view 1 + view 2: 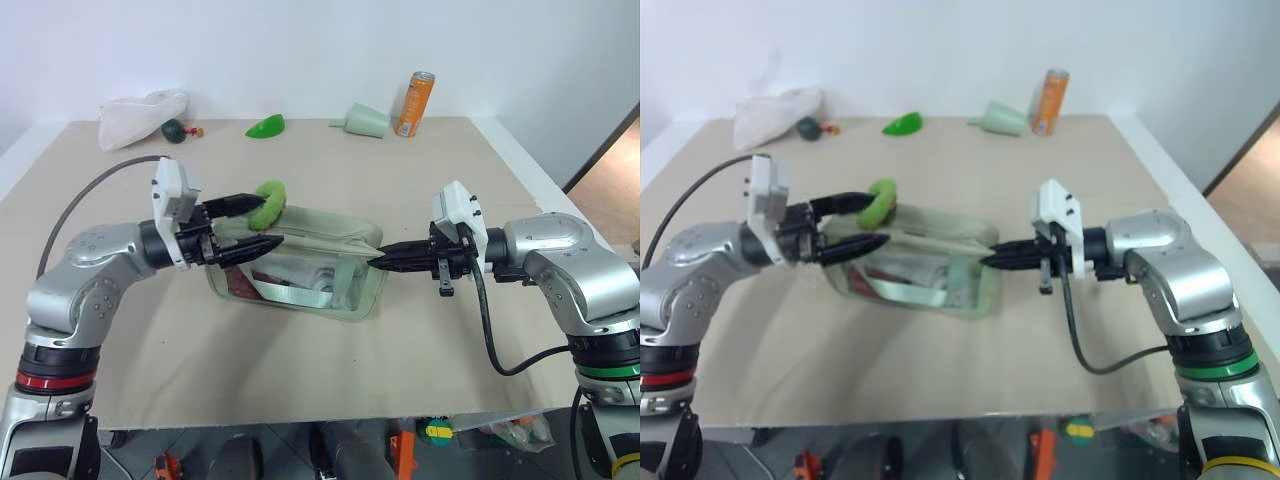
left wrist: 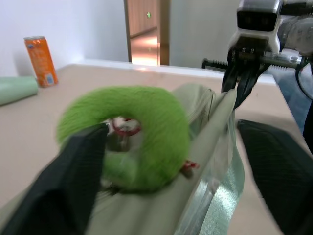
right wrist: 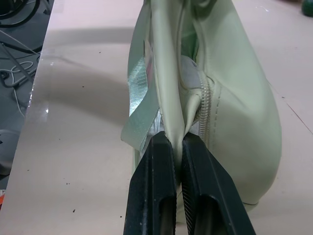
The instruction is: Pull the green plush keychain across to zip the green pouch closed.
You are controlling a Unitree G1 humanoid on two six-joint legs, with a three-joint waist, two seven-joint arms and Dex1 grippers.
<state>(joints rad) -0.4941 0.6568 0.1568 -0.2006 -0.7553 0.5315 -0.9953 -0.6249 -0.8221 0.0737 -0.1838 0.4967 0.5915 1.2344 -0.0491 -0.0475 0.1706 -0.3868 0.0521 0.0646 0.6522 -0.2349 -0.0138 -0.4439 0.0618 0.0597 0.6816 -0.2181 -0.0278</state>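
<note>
pale sage fabric and clear plastic make up the green pouch (image 1: 300, 270), which stands upright in the middle of the tan table (image 1: 400, 340) between the two arms. its zipper (image 3: 204, 105) stands partly undone at the right end, seen in the right wrist view. the green plush keychain (image 1: 268, 203), a fuzzy lime ring, sits on the pouch's top edge at its left end. the left gripper (image 1: 262, 223) reaches in from the left with its fingers spread wide, one black finger (image 2: 73, 171) against the ring and the other on the far side of the pouch's seam; nothing is pinched between them. the right gripper (image 1: 378, 260) is clamped tight on the pouch's right end, squeezing a fold of fabric. along the table's far edge lie a white cloth bag (image 1: 140, 115), a bright green leaf-shaped piece (image 1: 266, 126), a pale green funnel (image 1: 366, 120) and an orange can (image 1: 414, 103).
</note>
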